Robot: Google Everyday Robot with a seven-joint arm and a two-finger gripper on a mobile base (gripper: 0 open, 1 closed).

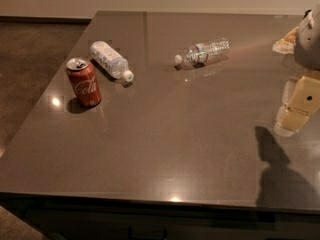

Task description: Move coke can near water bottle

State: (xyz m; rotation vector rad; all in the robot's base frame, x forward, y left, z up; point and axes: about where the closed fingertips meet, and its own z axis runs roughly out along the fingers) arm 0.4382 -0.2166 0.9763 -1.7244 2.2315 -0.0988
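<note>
The red coke can (83, 83) stands upright near the left edge of the dark table (175, 149). The clear water bottle (204, 53) lies on its side at the back middle, its white cap pointing left. My gripper (298, 104) hangs at the far right above the table, far from both the can and the bottle. Its cream-coloured fingers (306, 97) point down and left, and nothing shows between them.
A bottle with a white patterned label (110, 59) lies on its side just behind and right of the can. A pale finger of my gripper shows at the back right. The table's left edge drops to a dark carpeted floor (30, 59).
</note>
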